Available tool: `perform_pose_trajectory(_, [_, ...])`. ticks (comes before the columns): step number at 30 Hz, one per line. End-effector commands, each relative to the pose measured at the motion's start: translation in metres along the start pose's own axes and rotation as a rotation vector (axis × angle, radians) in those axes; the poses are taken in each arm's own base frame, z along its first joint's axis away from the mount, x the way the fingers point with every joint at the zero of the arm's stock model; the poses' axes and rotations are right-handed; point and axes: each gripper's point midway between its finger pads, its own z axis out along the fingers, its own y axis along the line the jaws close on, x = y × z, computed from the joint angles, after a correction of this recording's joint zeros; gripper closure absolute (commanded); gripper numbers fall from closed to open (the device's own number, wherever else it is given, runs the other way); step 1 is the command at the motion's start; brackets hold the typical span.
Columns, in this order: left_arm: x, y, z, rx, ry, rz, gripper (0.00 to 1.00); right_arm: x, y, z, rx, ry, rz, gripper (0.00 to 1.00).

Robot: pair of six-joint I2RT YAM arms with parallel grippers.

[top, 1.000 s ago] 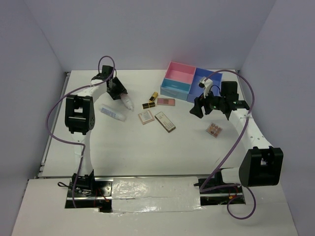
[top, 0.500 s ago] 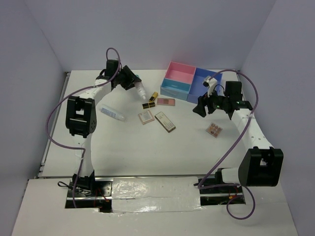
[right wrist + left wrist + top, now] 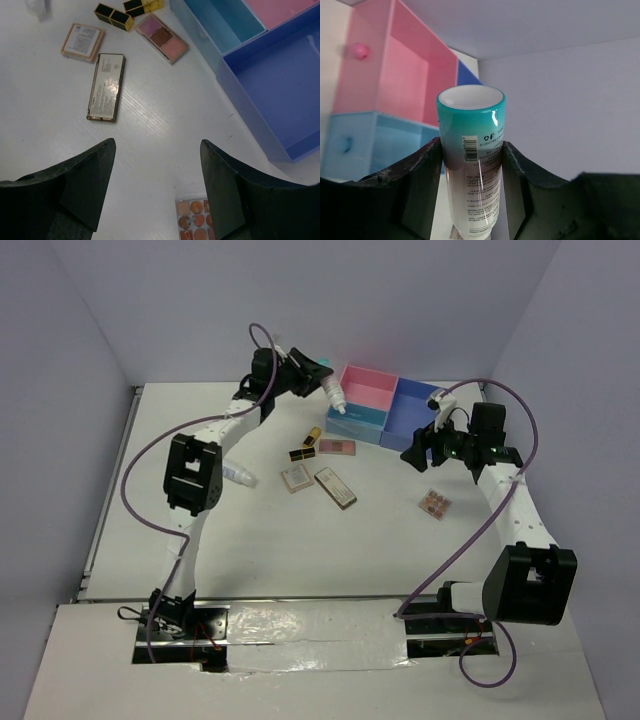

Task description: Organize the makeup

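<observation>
— White bench (image 3: 260, 540), seen from above: where is the makeup found?
— One white tube (image 3: 334, 394) is pinched in the left jaws and held off the bench at the left end of the pink-and-blue box (image 3: 352, 425). A second tube (image 3: 239, 476) is laid on the bench, partly hidden by the left arm. One lipstick (image 3: 312, 437) and another lipstick (image 3: 302, 453) are set near the box, with a pink palette (image 3: 338, 447) just beside them. A square palette (image 3: 296, 478) and a long palette (image 3: 336, 488) are placed nearer the arms. A spotted palette (image 3: 434, 504) is left apart on the right.
— And the right jaws?
— They are spread, with nothing gripped, above the bench between the box and the spotted palette.
— What is shown from the left wrist?
— The white tube is clamped on both sides by the left jaws, its teal end uppermost. The box is seen blurred behind it.
— And from the right wrist?
— The right jaws are parted wide over bare bench. The long palette, square palette, both lipsticks and pink palette are seen beyond them. The box is at the right, and the spotted palette is cut off by the bottom edge.
</observation>
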Motion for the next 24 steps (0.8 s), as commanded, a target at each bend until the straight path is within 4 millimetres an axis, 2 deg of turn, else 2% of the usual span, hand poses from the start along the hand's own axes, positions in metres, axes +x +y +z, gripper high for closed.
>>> perform_pose_trajectory(1, [0.002,-0.054,0.026,0.196,-0.074,-0.052,1.00,-0.030,-0.004,-0.011,0.018,-0.089,-0.040,0.24])
perform_pose_trajectory(2, [0.011,-0.061,0.036,0.222,-0.078,-0.061,1.00,-0.031,-0.004,-0.011,0.019,-0.092,-0.038,0.24])
perform_pose_trajectory(4, [0.016,-0.070,0.047,0.234,-0.128,-0.073,1.00,-0.031,-0.007,-0.013,0.027,-0.096,-0.035,0.24])
perform_pose_trajectory(7, [0.020,-0.059,0.062,0.199,-0.203,-0.090,1.00,-0.030,-0.009,-0.015,0.033,-0.100,-0.029,0.24])
perform_pose_trajectory(16, [0.028,-0.052,0.077,0.108,-0.395,-0.053,1.00,-0.027,-0.012,-0.020,0.048,-0.111,-0.017,0.24])
perform_pose_trajectory(17, [0.027,-0.045,0.080,0.082,-0.418,-0.058,1.00,-0.026,-0.013,-0.020,0.048,-0.111,-0.010,0.24])
perform_pose_trajectory(24, [0.030,-0.032,0.095,0.013,-0.492,-0.128,1.00,-0.027,-0.010,-0.021,0.042,-0.122,-0.001,0.24])
